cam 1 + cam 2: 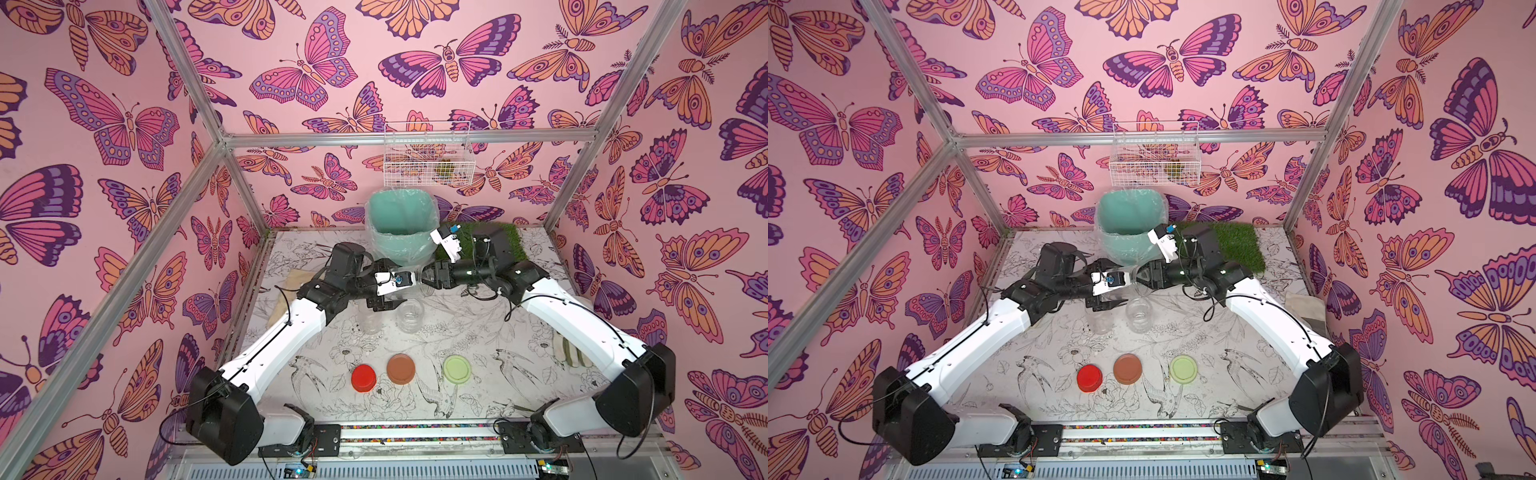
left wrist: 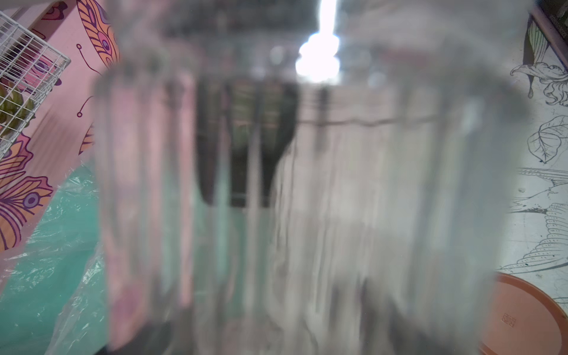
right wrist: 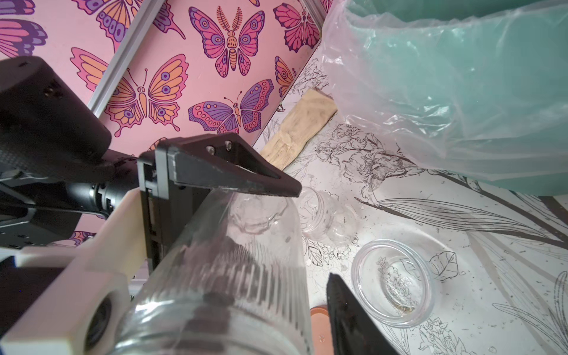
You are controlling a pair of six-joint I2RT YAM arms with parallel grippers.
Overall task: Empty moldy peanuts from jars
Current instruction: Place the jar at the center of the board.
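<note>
At mid-frame in a top view, just below the teal bin, the left gripper clamps an empty-looking clear jar while the right gripper straddles it with jaws not quite touching, so letting go early would drop the slick jar onto the open jars beneath.

All three small, clear, cylindrical, uncapped, see-through to the base.

Raised jar: held off the tabletop, tipped onto its side, behind the other two.

Open jar: stands upright on the tabletop, mouth up, with only a few tan crumbs at the bottom.

Third jar: just beside the open jar, apparently upright too, top partly hidden in both top views.

Lids off, laid flat in a row nearer the front, well apart from all three: red lid, brown lid, light green lid.
</note>
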